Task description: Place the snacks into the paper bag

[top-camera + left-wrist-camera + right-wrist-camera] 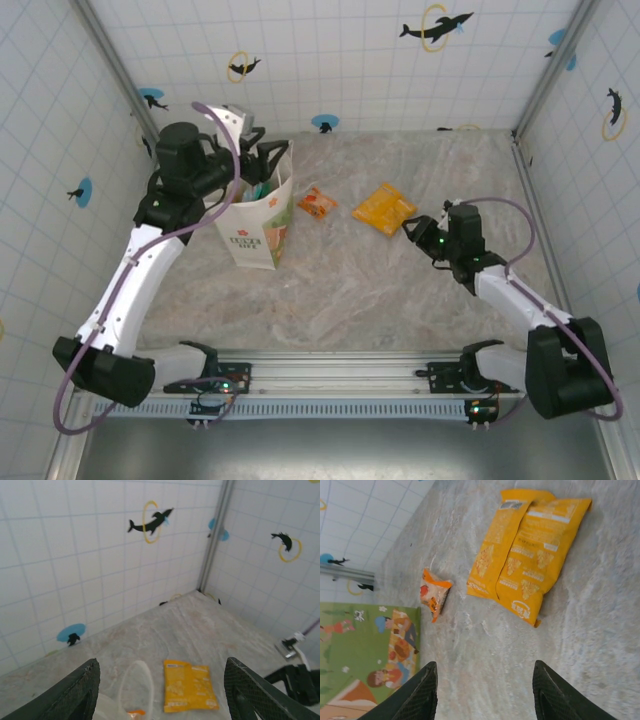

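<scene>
The paper bag (256,228) stands upright on the left part of the desk (350,290). In the top view its mouth is largely covered by the left hand (268,160), which hangs right over the opening, so only bits of green and teal can be made out inside. From the left wrist, one thin white handle (136,685) loops up from the bottom edge. A scrap of orange at its foot is cut off by the frame and too small to identify. In the right wrist view the bag's green illustrated side (365,655) shows at the left edge, cropped.

Two snacks lie flat on the desk to the right of the bag. The small orange packet (317,203) is near the bag but apart from it. The yellow-orange packet (384,207) lies farther right, separate from the small one. From the left wrist, the yellow-orange packet (189,685) shows beyond the handle, between the two spread fingers (75,695), which have nothing between them.

The right hand (412,230) sits low, just to the near right of the yellow-orange packet and pointing toward it. From above I cannot tell whether it touches the packet's corner. In its own view, its fingers (417,695) are spread wide and empty. The yellow-orange packet (530,555) lies ahead of them, clear of both tips, and the small orange packet (434,594) lies farther off to the left.
</scene>
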Controlling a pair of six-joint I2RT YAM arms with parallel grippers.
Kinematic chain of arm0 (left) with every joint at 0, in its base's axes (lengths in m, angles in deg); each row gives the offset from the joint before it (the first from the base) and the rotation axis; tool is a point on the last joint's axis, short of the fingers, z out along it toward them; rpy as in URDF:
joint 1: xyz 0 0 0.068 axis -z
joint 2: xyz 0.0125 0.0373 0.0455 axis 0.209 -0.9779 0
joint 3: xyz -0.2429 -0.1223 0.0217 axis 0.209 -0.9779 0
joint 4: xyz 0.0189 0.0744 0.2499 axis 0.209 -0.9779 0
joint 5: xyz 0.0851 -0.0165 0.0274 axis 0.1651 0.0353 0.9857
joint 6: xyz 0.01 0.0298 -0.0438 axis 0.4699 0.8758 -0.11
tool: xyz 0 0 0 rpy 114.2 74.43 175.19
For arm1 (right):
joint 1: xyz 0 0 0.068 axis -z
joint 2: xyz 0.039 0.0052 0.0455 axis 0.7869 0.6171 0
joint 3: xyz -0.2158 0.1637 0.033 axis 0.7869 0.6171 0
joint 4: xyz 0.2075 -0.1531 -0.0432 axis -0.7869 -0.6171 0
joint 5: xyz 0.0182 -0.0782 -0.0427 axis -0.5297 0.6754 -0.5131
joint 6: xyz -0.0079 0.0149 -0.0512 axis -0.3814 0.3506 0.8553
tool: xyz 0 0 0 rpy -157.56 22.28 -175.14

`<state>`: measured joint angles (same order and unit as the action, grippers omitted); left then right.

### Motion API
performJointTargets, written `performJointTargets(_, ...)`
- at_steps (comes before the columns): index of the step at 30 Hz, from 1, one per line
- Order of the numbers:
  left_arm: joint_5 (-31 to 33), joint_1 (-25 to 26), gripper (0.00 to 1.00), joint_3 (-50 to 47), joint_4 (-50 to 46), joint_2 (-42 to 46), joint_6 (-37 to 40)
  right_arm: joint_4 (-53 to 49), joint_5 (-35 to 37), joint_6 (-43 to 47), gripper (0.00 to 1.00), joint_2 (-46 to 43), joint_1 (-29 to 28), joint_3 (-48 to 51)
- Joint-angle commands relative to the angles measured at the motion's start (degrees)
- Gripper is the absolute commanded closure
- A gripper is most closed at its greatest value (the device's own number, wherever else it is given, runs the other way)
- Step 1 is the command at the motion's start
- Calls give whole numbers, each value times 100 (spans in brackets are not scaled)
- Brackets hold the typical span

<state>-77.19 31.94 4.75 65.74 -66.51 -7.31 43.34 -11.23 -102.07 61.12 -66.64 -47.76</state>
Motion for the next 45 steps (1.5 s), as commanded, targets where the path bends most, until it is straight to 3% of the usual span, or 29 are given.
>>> performJointTargets(1, -245, 92, 33, 212, -299, -93, 440, 735, -383, -852, 48, 316, 42, 78)
performJointTargets(9, -200, 156, 33, 197, -238, -216, 414, 1756, -444, -1561, 49, 1328, 68, 112)
performJointTargets(28, -61, 175, 33, 151, -243, -300, 405, 2850, -312, -1961, 54, 2913, 74, -67)
performJointTargets(40, 132, 181, 33, 271, -282, -436, 431, 3473, -445, -2170, 63, 3768, 70, -444)
performJointTargets(45, 146, 175, 33, 367, -308, -539, 423, 3654, -493, -2209, 72, 4138, 86, -669)
